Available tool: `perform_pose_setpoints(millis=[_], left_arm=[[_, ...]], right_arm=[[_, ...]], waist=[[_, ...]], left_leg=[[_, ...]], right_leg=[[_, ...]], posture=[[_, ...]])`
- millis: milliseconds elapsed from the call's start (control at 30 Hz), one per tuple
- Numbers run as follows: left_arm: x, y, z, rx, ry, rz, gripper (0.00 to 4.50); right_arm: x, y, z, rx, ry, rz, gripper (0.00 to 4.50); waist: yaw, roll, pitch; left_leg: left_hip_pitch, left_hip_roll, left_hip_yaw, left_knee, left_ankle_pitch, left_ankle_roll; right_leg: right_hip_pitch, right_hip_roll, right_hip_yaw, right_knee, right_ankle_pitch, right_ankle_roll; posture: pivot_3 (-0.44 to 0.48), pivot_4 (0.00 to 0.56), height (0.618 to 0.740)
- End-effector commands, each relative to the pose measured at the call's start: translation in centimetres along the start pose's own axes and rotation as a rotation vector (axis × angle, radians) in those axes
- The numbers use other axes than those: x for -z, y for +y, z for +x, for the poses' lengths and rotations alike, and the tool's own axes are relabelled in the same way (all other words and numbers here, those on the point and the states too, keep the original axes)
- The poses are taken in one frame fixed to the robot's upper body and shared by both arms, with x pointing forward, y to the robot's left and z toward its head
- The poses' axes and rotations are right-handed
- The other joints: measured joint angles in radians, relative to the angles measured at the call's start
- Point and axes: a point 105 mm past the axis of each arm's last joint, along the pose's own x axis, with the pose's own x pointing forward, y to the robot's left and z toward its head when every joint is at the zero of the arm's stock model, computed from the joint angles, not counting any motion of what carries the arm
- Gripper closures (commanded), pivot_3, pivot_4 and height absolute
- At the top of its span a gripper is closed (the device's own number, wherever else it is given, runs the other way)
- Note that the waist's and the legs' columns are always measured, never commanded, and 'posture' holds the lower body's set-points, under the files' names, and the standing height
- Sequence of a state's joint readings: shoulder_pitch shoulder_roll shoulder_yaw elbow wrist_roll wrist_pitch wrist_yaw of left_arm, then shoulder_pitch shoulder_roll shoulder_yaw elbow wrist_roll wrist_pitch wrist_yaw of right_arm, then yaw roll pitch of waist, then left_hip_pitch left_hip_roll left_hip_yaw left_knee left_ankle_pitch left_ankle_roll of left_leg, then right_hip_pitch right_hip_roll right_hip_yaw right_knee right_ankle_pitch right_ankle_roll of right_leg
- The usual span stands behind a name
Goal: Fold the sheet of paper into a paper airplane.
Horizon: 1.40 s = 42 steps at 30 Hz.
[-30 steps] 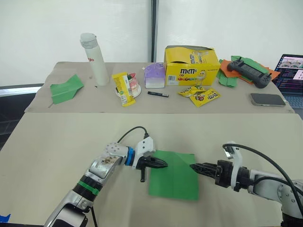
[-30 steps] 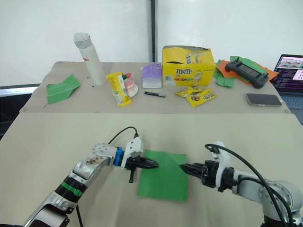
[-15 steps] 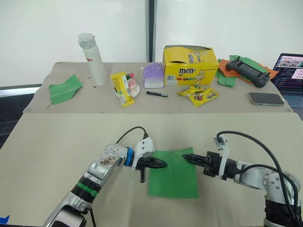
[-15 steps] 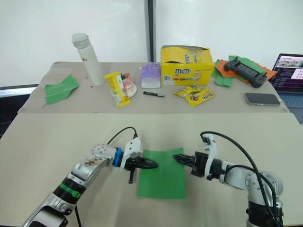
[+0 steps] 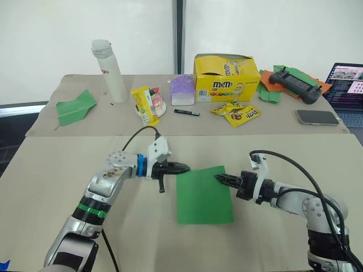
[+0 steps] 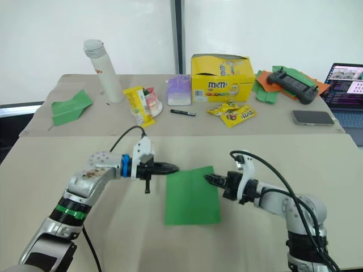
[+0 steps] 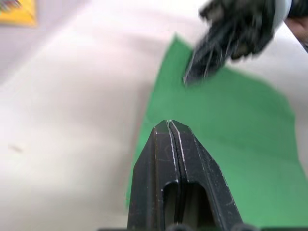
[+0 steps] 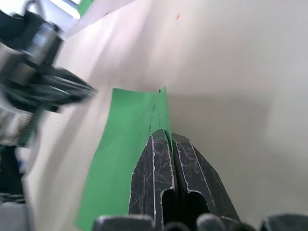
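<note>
The sheet of paper (image 5: 203,195) is bright green and lies on the near table with its right edge lifted near the far corner. My left gripper (image 5: 186,168) is shut, its tip over the sheet's far left corner, with nothing seen between the fingers. My right gripper (image 5: 217,178) comes in from the right and is shut on the sheet's right edge near the far corner. In the right wrist view the sheet's (image 8: 122,159) edge rises into the closed fingertips. The left wrist view has the closed fingers (image 7: 169,144) above the sheet's (image 7: 231,144) border. The paper airplane is on the far table at the left.
On the far table stand a white bottle (image 5: 111,71), a yellow candy box (image 5: 223,79), snack packets (image 5: 238,113), a pen (image 5: 186,113) and a separate green paper plane (image 5: 76,106). A controller (image 5: 293,83) on paper scraps, a phone (image 5: 316,117) and a laptop (image 5: 347,85) are at the right.
My right gripper moved left to the sheet's right edge and shut on it. My left gripper shifted from the sheet's left edge to its far left corner.
</note>
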<state>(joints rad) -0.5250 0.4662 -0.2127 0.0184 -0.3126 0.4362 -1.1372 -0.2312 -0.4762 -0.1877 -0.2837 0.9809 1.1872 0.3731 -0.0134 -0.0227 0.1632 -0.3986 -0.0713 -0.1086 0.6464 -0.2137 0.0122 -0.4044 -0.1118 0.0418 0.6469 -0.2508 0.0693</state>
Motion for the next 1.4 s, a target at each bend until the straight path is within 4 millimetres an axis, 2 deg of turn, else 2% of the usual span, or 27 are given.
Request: perform_pose_setpoints(millis=[33, 200, 400, 500, 633, 733, 1067, 1400], left_arm=[[-1.2, 0.0, 0.8, 0.001, -0.016, 0.034, 4.5], [-0.5, 0.0, 2.3, -0.007, 0.037, 0.04, 4.5], [3.3, -0.5, 4.0, -0.055, 0.181, 0.044, 4.5], [4.1, -0.7, 4.4, -0.083, 0.18, 0.01, 4.5], [4.4, -0.5, 4.6, -0.124, 0.164, -0.016, 4.5], [4.4, -0.1, 4.7, -0.152, 0.143, -0.042, 4.5], [4.4, 0.1, 4.6, -0.158, 0.128, -0.069, 4.5], [3.9, -0.3, 4.9, -0.143, 0.082, -0.115, 4.5]], right_arm=[[-1.8, -0.4, 0.1, 0.048, -0.037, -0.122, 4.45], [-2.8, -0.6, 0.4, 0.077, -0.03, -0.25, 4.45], [-3.2, -0.5, 1.0, 0.108, 0.0, -0.516, 4.45], [-3.3, -0.1, 1.2, 0.096, -0.007, -0.585, 4.45], [-3.2, 0.2, 1.4, 0.079, -0.009, -0.663, 4.45], [-3.4, 0.2, 1.7, 0.106, -0.038, -0.86, 4.45], [-1.1, 0.0, 1.7, 0.058, -0.001, -1.271, 4.45], [-0.3, -0.6, 1.9, 0.058, 0.058, -1.524, 4.45]], waist=[[-0.001, 0.0, 0.0], [0.0, 0.0, 0.0], [-0.001, 0.0, 0.0], [-0.002, 0.0, 0.0], [0.001, 0.0, 0.0], [0.001, 0.0, 0.0], [-0.001, 0.0, 0.0], [0.0, 0.0, 0.0]], left_leg=[[0.0, 0.0, 0.0, 0.0, 0.0, 0.0], [0.0, 0.0, 0.0, 0.0, 0.0, 0.0], [0.0, -0.001, 0.001, 0.0, 0.0, 0.0], [0.0, 0.0, 0.0, 0.0, 0.0, 0.0], [0.0, 0.0, 0.0, 0.0, 0.0, 0.0], [0.0, 0.0, 0.0, 0.001, 0.0, 0.0], [0.001, -0.001, 0.001, 0.001, 0.0, 0.0], [0.001, -0.001, 0.001, 0.001, 0.0, 0.0]], right_leg=[[0.0, 0.0, 0.0, 0.0, 0.0, 0.0], [0.0, 0.0, 0.0, 0.0, 0.0, 0.0], [0.0, 0.0, 0.0, 0.0, 0.0, 0.0], [-0.001, 0.0, 0.0, 0.0, 0.0, 0.0], [0.0, 0.0, 0.0, 0.0, 0.0, 0.0], [0.0, 0.0, 0.0, 0.0, 0.0, 0.0], [0.0, 0.0, 0.0, 0.0, 0.0, 0.0], [0.0, 0.0, 0.0, 0.0, 0.0, 0.0]], posture=[[0.0, 0.15, 0.74], [0.0, 0.15, 0.74], [0.0, 0.15, 0.74], [0.0, 0.15, 0.74], [0.0, 0.15, 0.74], [0.0, 0.15, 0.74], [0.0, 0.15, 0.74], [0.0, 0.15, 0.74]])
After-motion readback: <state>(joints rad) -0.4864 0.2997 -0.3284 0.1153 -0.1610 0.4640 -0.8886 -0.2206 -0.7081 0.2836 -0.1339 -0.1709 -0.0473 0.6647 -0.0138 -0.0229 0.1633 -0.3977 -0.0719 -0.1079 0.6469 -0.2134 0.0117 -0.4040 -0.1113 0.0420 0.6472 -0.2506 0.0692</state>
